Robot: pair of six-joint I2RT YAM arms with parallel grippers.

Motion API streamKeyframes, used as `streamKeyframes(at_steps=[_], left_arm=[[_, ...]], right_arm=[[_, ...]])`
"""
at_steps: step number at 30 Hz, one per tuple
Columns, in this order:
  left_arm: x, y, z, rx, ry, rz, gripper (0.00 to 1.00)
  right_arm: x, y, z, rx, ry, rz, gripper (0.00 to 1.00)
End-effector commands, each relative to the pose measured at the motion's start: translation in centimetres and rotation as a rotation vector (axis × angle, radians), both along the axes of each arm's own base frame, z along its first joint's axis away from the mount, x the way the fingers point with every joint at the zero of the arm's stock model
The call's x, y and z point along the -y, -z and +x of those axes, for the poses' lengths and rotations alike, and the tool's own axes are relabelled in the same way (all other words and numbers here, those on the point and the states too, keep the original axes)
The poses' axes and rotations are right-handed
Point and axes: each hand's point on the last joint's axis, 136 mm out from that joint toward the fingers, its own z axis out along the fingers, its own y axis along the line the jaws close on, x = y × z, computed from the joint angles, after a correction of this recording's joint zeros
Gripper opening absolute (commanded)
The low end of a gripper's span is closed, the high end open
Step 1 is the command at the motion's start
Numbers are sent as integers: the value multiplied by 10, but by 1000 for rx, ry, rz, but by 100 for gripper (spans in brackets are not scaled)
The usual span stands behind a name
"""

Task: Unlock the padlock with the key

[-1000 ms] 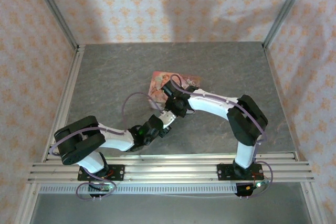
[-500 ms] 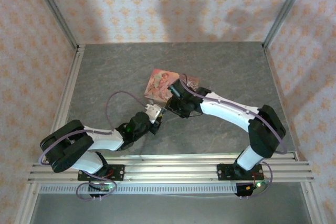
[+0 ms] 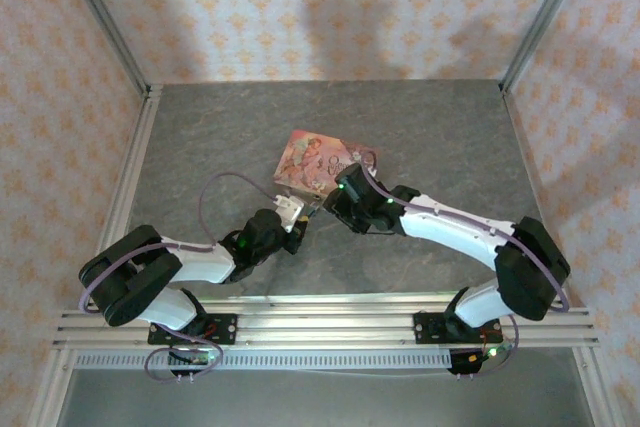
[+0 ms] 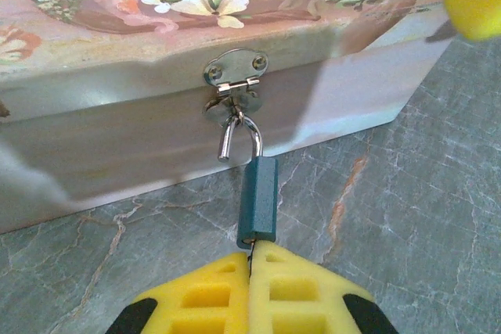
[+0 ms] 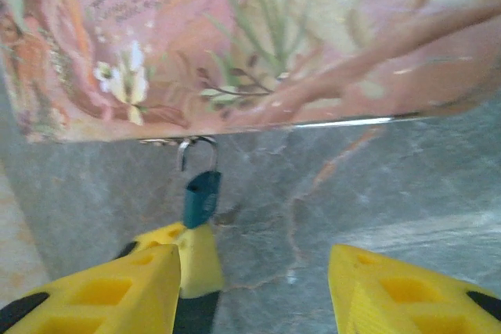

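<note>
Left wrist: floral box (image 4: 117, 44) behind padlock (image 4: 257, 201) (key (image 4: 250, 249) pinched in hand (image 4: 251, 262))

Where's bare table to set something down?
Far strip between the floral box and back wall; left flank by the rail; right flank too. Crowded: box's near side, with padlock, left gripper pinching the key, right gripper.

Both arms are built of smooth white links joined by bulky black joints. The left arm (image 3: 190, 259) and the right arm (image 3: 450, 229) each carry a thin purple cable (image 3: 213, 190) that loops loosely along the outside. Each stands on a black base plate (image 3: 190, 327). The left tool (image 4: 252, 256) and the right tool (image 5: 254, 271) have bright yellow fingers (image 4: 301, 299) with rectangular recesses and black lower corners.
</note>
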Motion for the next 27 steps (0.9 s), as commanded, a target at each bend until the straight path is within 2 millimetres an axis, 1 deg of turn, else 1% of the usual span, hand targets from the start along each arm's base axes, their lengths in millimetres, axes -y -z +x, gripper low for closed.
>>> streamKeyframes(at_steps=[1, 4, 12, 17, 20, 23, 27], left_arm=[[6, -14, 4, 28, 16, -13, 0], [7, -16, 5, 34, 20, -17, 0], [8, -19, 6, 42, 8, -65, 0], [9, -19, 5, 42, 10, -78, 0], [10, -19, 5, 42, 10, -87, 0], [10, -20, 4, 42, 11, -90, 0], [8, -21, 3, 45, 9, -90, 0]], right_arm=[[-24, -7, 10, 29, 13, 76, 53], [-35, -2, 11, 14, 14, 96, 52], [-44, 16, 15, -26, 62, 117, 49], [-55, 24, 16, -42, 54, 124, 49], [-61, 30, 17, -49, 44, 114, 47], [-65, 35, 17, -57, 39, 103, 40], [-62, 38, 16, -56, 44, 70, 14]])
